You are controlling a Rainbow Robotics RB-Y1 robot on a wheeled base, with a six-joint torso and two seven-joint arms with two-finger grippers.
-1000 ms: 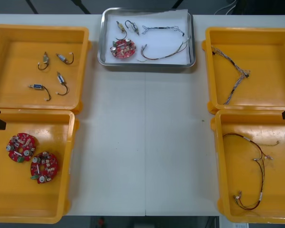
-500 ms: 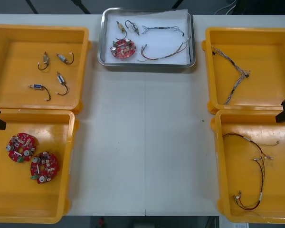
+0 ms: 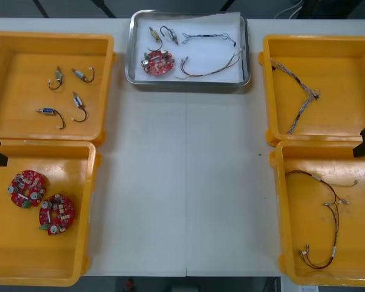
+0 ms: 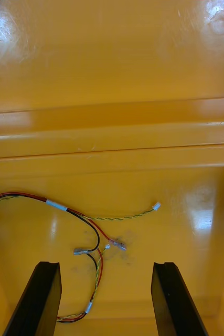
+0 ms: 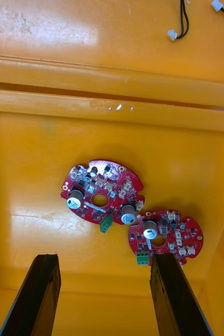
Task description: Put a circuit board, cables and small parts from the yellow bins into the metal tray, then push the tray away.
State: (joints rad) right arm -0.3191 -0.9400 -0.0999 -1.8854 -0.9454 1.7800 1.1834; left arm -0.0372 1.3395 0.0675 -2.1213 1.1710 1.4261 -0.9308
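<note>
Wrist views: left claw (image 5: pixel 104 257) apart over circuit boards (image 5: pixel 112 181); right claw (image 4: pixel 106 265) apart over red and yellow cable (image 4: pixel 56 205)

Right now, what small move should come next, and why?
Probably none; I'd leave the open left gripper and right gripper over yellow bins. The metal tray at the far edge already holds a round red circuit board, cables and small metal parts.

The yellow bins (image 3: pixel 48 36) are glossy, smooth plastic; the tray (image 3: pixel 188 86) at twelve o'clock is shiny metal, lined white.
</note>
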